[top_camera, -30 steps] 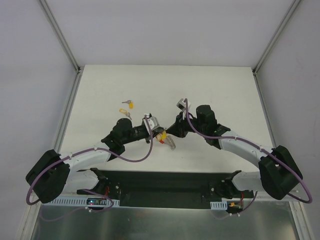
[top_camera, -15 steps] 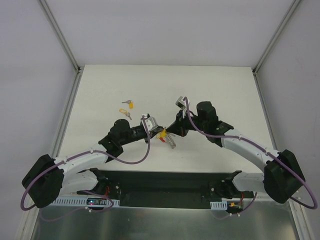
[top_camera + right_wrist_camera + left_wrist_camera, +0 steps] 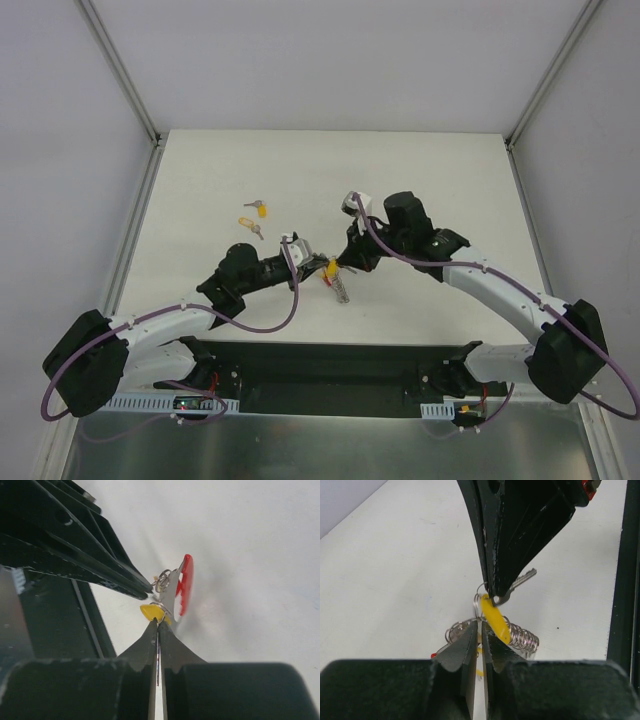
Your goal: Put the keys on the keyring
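Top external view: a white table [image 3: 450, 185] is walled by pale panels on three sides, with a black base plate [image 3: 330, 365] along its near edge. The left arm [image 3: 180, 318] and right arm [image 3: 490, 285] reach inward and meet near the table's middle, their wrists crowding the work spot from both sides. The left gripper [image 3: 318, 266] is pressed together on the keyring [image 3: 340, 287], pinching its thin wire loop. The right gripper [image 3: 336, 262] is pressed together on the yellow head of the held key [image 3: 331, 269], almost tip to tip with the left one. In the left wrist view the right gripper's black fingers [image 3: 520, 525] fill the upper frame and cover part of that key. The keyring sits between the two tips: a red clip [image 3: 186, 585] joined to a silvery coiled strap [image 3: 522, 637]. The held key's silver blade [image 3: 522, 580] pokes out sideways. Two loose keys [image 3: 262, 209] with yellow heads lie on the table to the far left, well apart from the grippers. The far and right parts of the table lie open
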Controlling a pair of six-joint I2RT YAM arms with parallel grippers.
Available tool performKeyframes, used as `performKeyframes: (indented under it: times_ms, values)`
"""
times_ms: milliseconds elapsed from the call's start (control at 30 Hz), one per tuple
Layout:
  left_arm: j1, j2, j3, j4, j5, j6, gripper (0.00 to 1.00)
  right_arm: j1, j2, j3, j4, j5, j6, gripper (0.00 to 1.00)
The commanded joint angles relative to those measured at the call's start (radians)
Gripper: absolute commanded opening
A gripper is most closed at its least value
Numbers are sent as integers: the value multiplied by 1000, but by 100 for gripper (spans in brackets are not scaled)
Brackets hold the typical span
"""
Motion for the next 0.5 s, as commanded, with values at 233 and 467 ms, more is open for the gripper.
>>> performKeyframes:
  times_ms: [233,467]
  values:
    - [2,-38,-36,21,10,-34,41,70,59,162,-277,192,-236,1]
    - [4,-32,-4,-20,22,24,56,77,69,201,-315,190,-295,1]
